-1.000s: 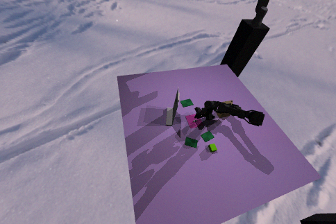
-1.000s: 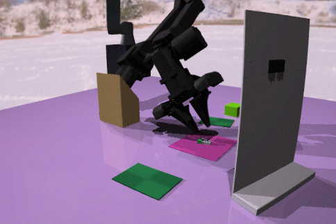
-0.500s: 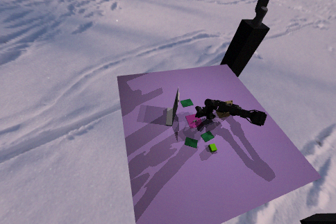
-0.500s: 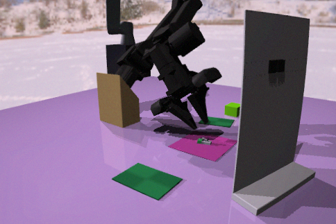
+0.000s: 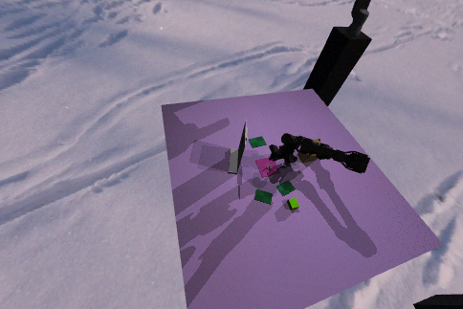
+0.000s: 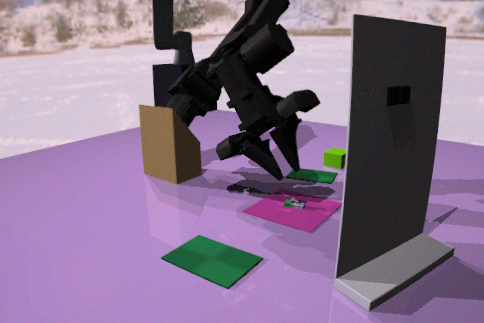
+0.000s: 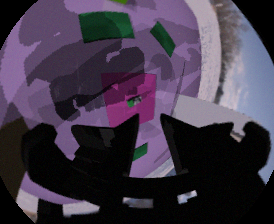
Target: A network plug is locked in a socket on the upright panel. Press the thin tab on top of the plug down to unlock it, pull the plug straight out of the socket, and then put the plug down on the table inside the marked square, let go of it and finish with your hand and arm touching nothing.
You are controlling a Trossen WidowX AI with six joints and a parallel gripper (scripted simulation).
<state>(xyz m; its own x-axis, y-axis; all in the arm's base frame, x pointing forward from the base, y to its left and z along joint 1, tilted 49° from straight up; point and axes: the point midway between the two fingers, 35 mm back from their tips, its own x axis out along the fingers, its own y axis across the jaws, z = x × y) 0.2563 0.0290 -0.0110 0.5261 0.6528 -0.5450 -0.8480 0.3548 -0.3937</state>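
Note:
The network plug [image 5: 269, 167] [image 6: 295, 204] [image 7: 132, 102], small, grey and green, lies on the magenta marked square [image 5: 261, 163] [image 6: 310, 221] [image 7: 148, 85], inside its edges. My gripper [image 6: 291, 174] [image 7: 149, 116] is open, with nothing between its fingertips. It hangs above the table, over the back part of the square, apart from the plug. The upright panel [image 5: 242, 144] [image 6: 385, 159] stands on a grey base, and its dark socket [image 6: 398, 95] holds no plug.
Green flat patches [image 5: 257, 142] [image 6: 212, 260] [image 7: 107, 26] lie around the square. A bright green cube [image 5: 293, 204] [image 6: 334, 158] stands beyond it. A tan block [image 6: 160, 144] stands by the arm's base. A dark post [image 5: 337, 61] rises behind the table.

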